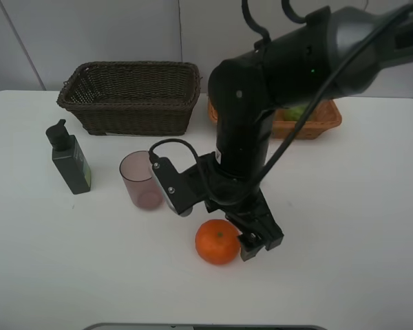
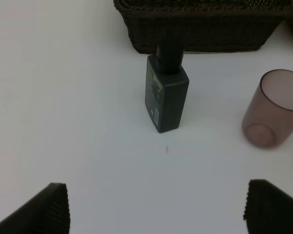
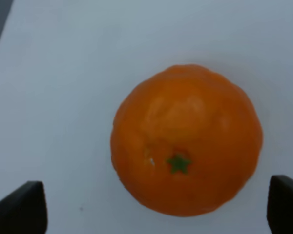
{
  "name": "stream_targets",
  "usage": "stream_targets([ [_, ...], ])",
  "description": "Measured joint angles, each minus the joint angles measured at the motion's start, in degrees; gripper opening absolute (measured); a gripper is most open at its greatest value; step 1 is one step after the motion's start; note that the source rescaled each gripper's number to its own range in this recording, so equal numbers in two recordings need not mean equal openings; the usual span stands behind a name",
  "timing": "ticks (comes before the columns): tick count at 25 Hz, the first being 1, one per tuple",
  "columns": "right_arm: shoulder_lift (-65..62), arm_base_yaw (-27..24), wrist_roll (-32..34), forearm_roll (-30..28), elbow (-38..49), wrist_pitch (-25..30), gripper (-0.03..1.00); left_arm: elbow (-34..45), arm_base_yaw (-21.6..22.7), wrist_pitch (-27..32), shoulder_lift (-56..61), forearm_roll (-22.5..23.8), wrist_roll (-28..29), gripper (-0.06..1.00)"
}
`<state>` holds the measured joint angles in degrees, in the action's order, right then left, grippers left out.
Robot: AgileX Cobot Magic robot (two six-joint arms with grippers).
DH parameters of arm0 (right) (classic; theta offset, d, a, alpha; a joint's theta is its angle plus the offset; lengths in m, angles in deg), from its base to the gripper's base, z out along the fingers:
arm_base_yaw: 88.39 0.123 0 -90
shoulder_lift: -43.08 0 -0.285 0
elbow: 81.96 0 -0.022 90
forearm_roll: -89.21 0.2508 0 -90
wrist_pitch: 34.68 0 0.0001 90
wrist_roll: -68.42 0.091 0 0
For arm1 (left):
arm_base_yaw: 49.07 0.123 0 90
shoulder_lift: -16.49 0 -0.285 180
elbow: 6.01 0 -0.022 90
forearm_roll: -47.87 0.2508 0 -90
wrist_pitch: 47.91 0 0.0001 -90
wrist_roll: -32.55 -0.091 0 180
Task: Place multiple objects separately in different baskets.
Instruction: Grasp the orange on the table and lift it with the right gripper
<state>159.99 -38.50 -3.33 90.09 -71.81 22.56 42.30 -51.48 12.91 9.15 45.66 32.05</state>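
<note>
Orange (image 1: 217, 242): lies on the white table (image 1: 344, 220), near the mauve cup (image 1: 140, 180).
Right gripper (image 1: 256, 238): wide open over the orange, not gripping it.
Left gripper (image 2: 156, 209): wide open, holds nothing.

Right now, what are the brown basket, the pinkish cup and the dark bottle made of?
The brown basket looks like matte woven wicker: crossing strands, braided rim. The pinkish cup is probably smooth plastic, possibly glass: the table shows through its walls. The dark bottle looks like slightly shiny plastic, with a pump top.
</note>
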Motion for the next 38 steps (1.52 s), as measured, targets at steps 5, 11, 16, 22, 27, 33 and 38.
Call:
stream_targets([
  [5, 0.00, 0.08, -0.54, -0.32, 0.27, -4.23, 1.00, 0.00, 0.00, 0.00, 0.00, 0.00, 0.00, 0.92],
  [11, 0.00, 0.08, 0.63, -0.32, 2.27, -9.30, 1.00, 0.00, 0.00, 0.00, 0.00, 0.00, 0.00, 0.92],
  [16, 0.00, 0.08, 0.82, -0.32, 3.08, -10.77, 1.00, 0.00, 0.00, 0.00, 0.00, 0.00, 0.00, 0.92],
  [22, 1.21, 0.08, 2.75, -0.26, 3.08, -11.72, 1.00, 0.00, 0.00, 0.00, 0.00, 0.00, 0.00, 0.92],
  [27, 2.02, 0.08, 4.58, -0.26, 3.08, -11.63, 1.00, 0.00, 0.00, 0.00, 0.00, 0.00, 0.00, 0.92],
  [33, 3.99, 0.08, 4.77, -0.32, 3.08, -12.74, 1.00, 0.00, 0.00, 0.00, 0.00, 0.00, 0.00, 0.92],
  [38, 4.58, 0.08, 4.91, -0.24, 3.08, -13.14, 1.00, 0.00, 0.00, 0.00, 0.00, 0.00, 0.00, 0.92],
])
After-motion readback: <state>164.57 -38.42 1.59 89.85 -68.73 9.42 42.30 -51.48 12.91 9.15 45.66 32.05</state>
